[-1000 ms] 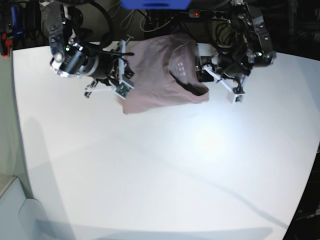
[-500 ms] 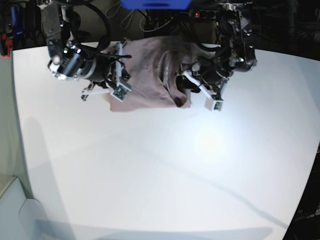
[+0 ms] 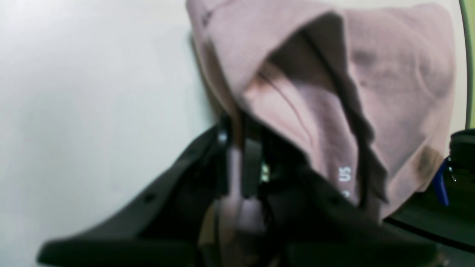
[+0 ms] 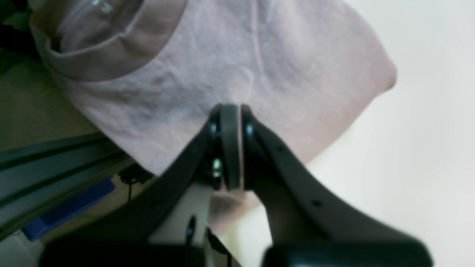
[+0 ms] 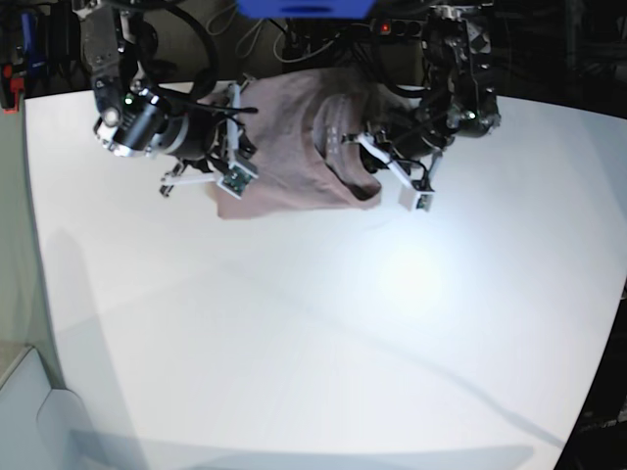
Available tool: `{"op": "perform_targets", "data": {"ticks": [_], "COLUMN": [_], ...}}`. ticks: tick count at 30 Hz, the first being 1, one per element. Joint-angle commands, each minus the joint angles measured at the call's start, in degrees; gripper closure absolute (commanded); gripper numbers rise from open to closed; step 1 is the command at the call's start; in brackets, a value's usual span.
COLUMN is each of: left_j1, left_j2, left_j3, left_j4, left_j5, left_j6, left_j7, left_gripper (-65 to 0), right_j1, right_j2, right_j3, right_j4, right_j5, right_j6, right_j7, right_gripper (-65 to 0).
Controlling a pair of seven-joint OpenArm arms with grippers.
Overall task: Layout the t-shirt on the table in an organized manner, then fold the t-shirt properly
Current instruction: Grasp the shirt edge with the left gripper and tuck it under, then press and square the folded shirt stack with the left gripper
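Note:
The mauve-pink t-shirt (image 5: 289, 147) lies bunched at the far edge of the white table (image 5: 313, 323), part of it hanging past the edge. My right gripper (image 5: 238, 147) is shut on the shirt's left side; in the right wrist view its closed gripper (image 4: 230, 122) pinches the cloth (image 4: 259, 55) below the ribbed collar (image 4: 111, 63). My left gripper (image 5: 364, 157) is shut on the shirt's right side. In the left wrist view, that gripper (image 3: 235, 155) clamps a fold of the shirt (image 3: 389, 74), which drapes over it.
Black arm bodies and cables crowd the table's far edge (image 5: 323, 44). A blue object (image 5: 304, 8) sits behind the shirt. The white table surface (image 3: 74, 92) stretches wide toward the front. A grey bin corner (image 5: 24, 411) shows at the lower left.
My left gripper has moved to the shirt's right edge and just closed on it. My right gripper has shifted slightly left with its edge.

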Motion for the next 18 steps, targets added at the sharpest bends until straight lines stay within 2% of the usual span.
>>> {"op": "perform_targets", "data": {"ticks": [1,4,7,11,15,18], "left_j1": [0.8,-1.6,-4.3,-8.6,-14.2,-20.8], "left_j2": [-0.1,-1.9,-5.8,-10.4,-12.8,-14.3], "left_j3": [0.5,1.7,5.7,9.6,13.4,19.5], "left_j4": [1.0,3.1,3.4,2.8,0.7,-4.5], "left_j5": [3.9,3.9,3.9,3.9,4.0,4.0], "left_j6": [1.2,1.2,1.6,1.7,1.5,1.5], "left_j7": [4.1,4.8,4.8,4.7,4.6,4.3], "left_gripper": [-0.3,-0.3,-0.3,-0.3,-0.3,-0.3], "right_j1": [0.6,0.6,0.6,0.8,2.7,3.3], "right_j2": [0.3,0.3,0.3,0.2,0.2,0.2], "right_j3": [0.1,0.1,3.1,12.6,23.3,31.2], "right_j4": [0.9,0.8,0.8,0.8,-0.3,-1.7], "right_j5": [0.8,0.8,0.8,0.8,0.8,0.8], "right_j6": [0.2,0.2,0.2,0.2,0.2,0.2], "right_j7": [1.0,1.1,1.2,1.3,1.0,0.9], "right_gripper": [0.0,0.0,0.0,0.0,0.0,0.0]}}
